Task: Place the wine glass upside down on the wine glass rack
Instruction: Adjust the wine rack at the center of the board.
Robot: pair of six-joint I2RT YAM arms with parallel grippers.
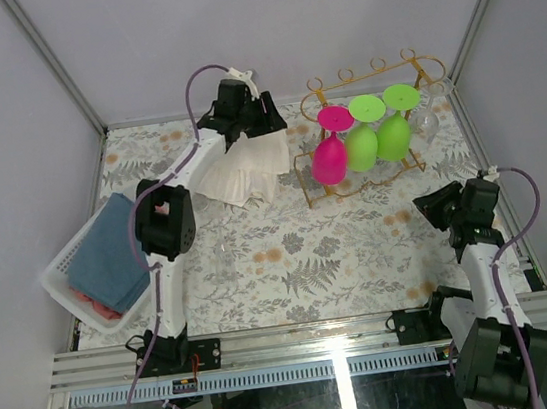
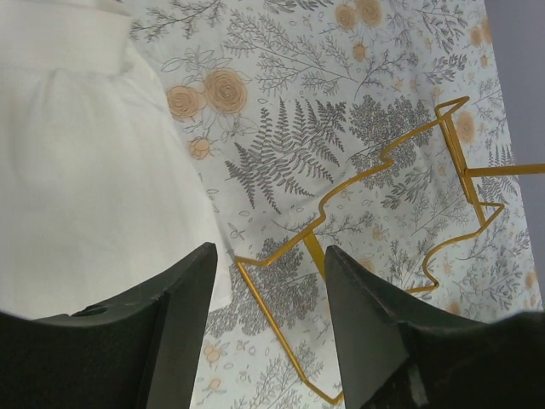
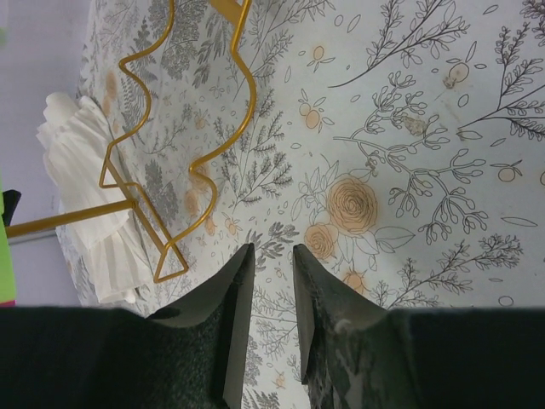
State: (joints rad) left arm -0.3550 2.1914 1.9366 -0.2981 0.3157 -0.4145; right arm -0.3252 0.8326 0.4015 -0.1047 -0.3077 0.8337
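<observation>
I count three wine glasses hanging upside down on the wine glass rack [image 1: 373,75], flat feet caught on the top rails and bowls pointing down: one pink wine glass [image 1: 329,160] at the left end and two green wine glasses [image 1: 362,147] next to it, all opaque and glossy. The rack is thin gold wire with curled loops along the back, and its zigzag base shows in both wrist views [image 2: 358,183] [image 3: 226,136]. A pale, glassy shape sits at the rack's right end, but it's too faint for me to name. My left gripper [image 1: 241,108] hangs over the back of the table just left of the rack; its fingers [image 2: 170,341] stand apart and hold nothing. My right gripper [image 1: 445,207] is near the right edge with its jaws drawn almost together, also holding nothing. One crumpled, pleated white cloth [image 1: 244,168] lies beside the rack's left side. At the left edge, one white plastic basket [image 1: 61,273] holds a folded blue towel [image 1: 108,251]. The tablecloth [image 1: 291,263] is printed with grey ferns and orange roses.
</observation>
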